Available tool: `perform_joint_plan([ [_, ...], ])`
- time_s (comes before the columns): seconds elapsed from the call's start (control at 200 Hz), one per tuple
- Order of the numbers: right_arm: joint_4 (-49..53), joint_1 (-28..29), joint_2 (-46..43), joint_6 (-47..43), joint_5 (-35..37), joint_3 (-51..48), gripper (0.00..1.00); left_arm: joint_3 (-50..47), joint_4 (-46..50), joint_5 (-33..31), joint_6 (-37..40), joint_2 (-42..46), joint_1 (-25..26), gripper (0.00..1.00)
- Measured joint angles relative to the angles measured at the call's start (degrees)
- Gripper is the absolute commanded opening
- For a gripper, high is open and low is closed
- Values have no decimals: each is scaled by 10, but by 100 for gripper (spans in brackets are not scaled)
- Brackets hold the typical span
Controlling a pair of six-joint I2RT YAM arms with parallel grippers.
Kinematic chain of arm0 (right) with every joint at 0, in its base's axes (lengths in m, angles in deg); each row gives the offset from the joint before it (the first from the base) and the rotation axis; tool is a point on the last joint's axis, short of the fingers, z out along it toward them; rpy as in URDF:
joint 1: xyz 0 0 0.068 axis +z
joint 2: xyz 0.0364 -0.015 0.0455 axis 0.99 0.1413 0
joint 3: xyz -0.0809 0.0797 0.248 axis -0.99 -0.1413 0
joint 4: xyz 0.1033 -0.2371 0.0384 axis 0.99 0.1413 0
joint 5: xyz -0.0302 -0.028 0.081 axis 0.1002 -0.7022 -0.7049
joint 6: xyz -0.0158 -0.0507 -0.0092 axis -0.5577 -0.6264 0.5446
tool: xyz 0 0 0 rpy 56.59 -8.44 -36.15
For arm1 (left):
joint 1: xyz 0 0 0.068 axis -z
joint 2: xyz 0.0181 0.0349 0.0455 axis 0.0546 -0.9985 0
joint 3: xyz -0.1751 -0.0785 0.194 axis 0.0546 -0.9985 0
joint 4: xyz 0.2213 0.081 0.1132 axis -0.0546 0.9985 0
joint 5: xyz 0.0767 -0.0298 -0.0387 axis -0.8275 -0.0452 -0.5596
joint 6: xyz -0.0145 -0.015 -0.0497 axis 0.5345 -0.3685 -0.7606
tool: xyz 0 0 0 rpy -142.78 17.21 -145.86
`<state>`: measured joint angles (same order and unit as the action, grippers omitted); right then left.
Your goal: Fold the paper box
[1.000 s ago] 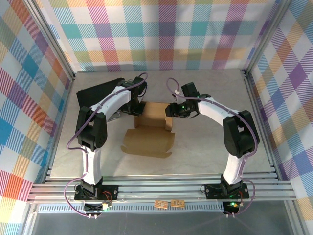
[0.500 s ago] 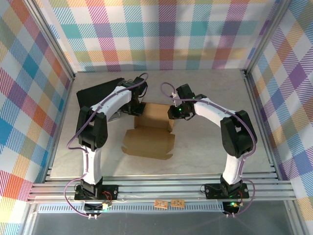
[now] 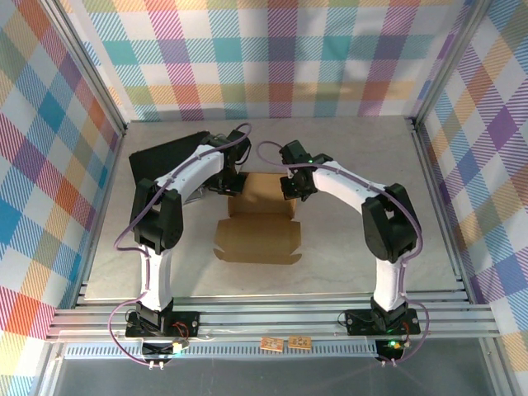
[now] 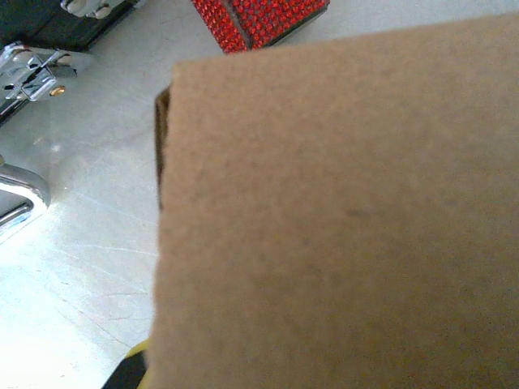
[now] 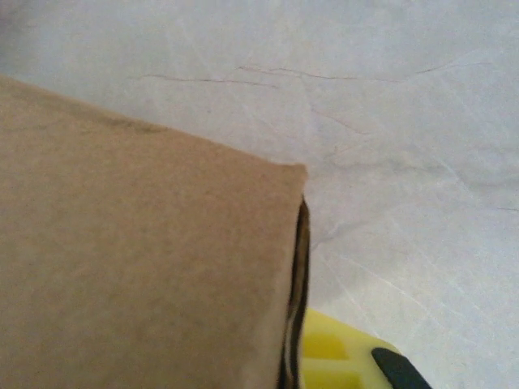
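Reaching farther in than a second ago, the right gripper [image 3: 290, 186] has closed its fingers on the right wall of the plain brown cardboard paper box [image 3: 262, 216], which sits mid-table on the pale grey table [image 3: 355, 247], front flap lying flat, while the left gripper [image 3: 234, 183] pinches its left wall.

Pale marbled table [image 3: 346, 239], and on it sits the brown paper box [image 3: 260, 223], one flap spread flat toward the near edge. A black case [image 3: 161, 157] rests far left, with a red glittery block [image 4: 259, 18] nearby.
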<state>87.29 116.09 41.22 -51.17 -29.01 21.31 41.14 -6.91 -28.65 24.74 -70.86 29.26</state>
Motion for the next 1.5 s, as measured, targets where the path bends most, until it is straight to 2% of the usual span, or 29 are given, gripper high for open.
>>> perform_joint_plan([
  [0.28, 103, 32, 67, 81, 110, 104, 0, 9, 9, -16, -25, -7, 8, 0],
  [0.505, 144, 45, 74, 129, 178, 118, 0, 10, 9, -17, -39, -8, 16, 0],
  [0.82, 155, 59, 74, 148, 217, 118, 0, 14, 7, -5, -52, -10, 19, 0],
  [1.1, 150, 57, 74, 143, 210, 118, 0, 16, 7, -3, -60, -12, 20, 0],
  [1.23, 150, 53, 74, 136, 200, 118, 0, 14, 3, -3, -60, -12, 20, 6],
  [1.5, 150, 36, 74, 119, 159, 118, 0, -26, -45, -17, -59, -11, 20, 27],
])
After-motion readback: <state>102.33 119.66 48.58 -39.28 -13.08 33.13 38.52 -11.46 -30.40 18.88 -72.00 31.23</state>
